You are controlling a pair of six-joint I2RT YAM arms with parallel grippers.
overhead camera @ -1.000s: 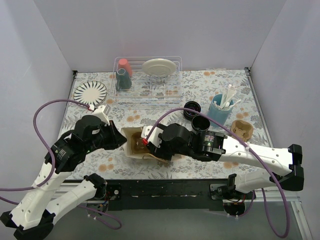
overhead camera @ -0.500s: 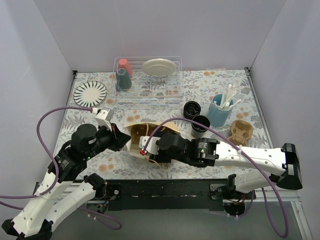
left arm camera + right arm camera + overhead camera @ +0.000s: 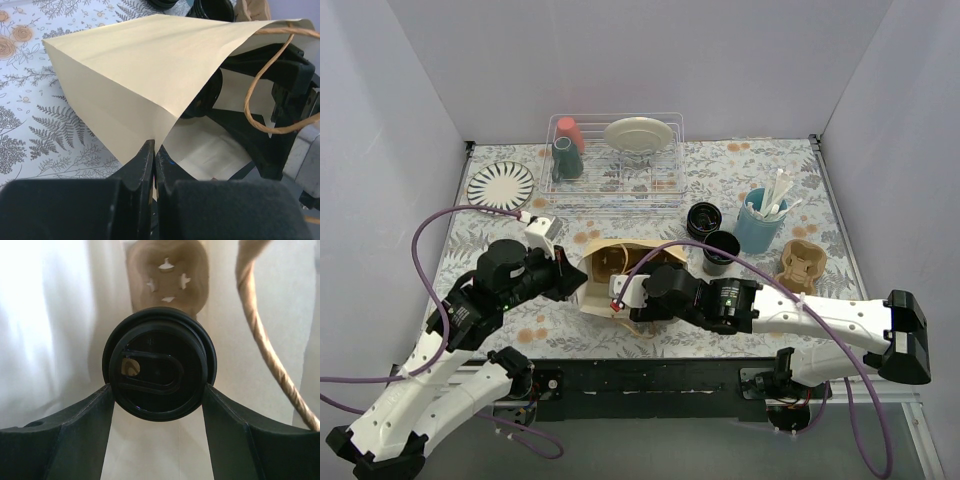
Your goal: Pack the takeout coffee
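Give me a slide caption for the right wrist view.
Right gripper holds a lidded cup inside the bag, a carrier beyond.

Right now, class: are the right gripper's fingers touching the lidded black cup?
Touching. The right wrist view shows both fingers of the right gripper pressed against the lidded black cup.

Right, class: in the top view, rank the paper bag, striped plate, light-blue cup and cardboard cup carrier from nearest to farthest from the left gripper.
1. Paper bag, its edge pinched in the left gripper, near centre.
2. Striped plate, back left.
3. Light-blue cup, right side.
4. Cardboard cup carrier, farther right.
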